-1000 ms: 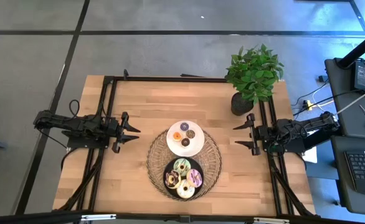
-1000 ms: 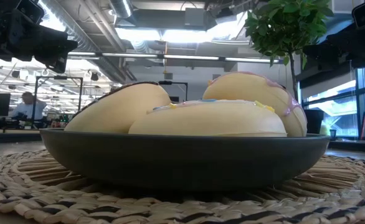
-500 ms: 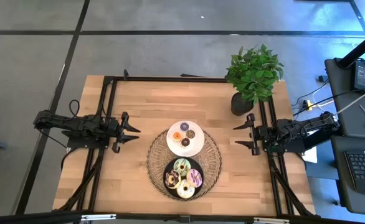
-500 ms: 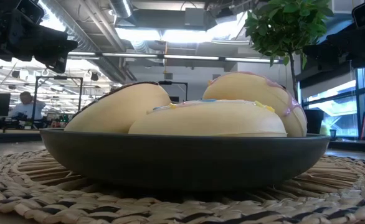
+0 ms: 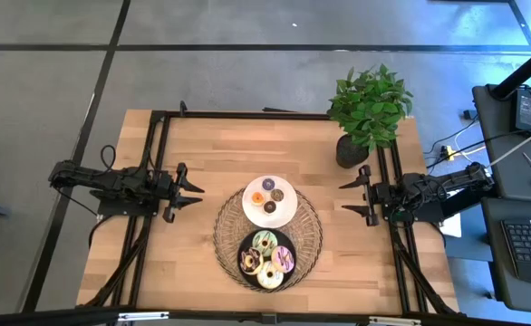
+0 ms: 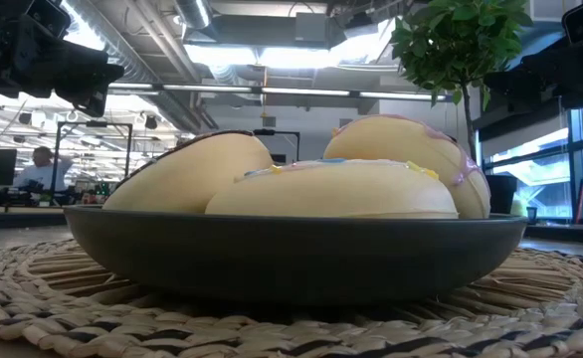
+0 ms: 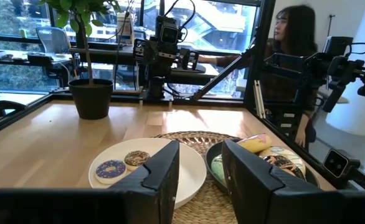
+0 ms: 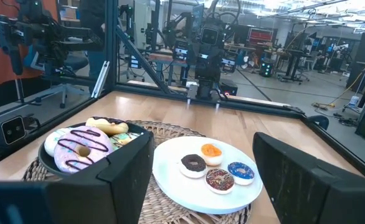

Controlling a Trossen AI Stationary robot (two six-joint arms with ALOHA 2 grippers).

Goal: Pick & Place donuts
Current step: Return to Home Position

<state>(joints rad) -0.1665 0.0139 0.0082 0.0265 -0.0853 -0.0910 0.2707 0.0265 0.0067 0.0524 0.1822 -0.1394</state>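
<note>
Evidently the left gripper (image 5: pixel 193 193), far left, and the right gripper (image 5: pixel 347 198), far right, both gape empty, well apart from the donuts (image 5: pixel 267 243) on the black plate (image 6: pixel 291 261) and white plate (image 8: pixel 189 186). Final settling should go slowly and outward.

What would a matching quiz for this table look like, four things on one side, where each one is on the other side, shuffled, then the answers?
Things:
1. big donuts
2. mini donuts
3. potted plant
4. left gripper

Places:
A. on the white plate
B. open, at the left side of the table, off the woven mat
C. in the black plate
D. at a table corner, by the right arm

Pairs: 1-C, 2-A, 3-D, 4-B.
The right gripper waits open at the table's right side.
</note>
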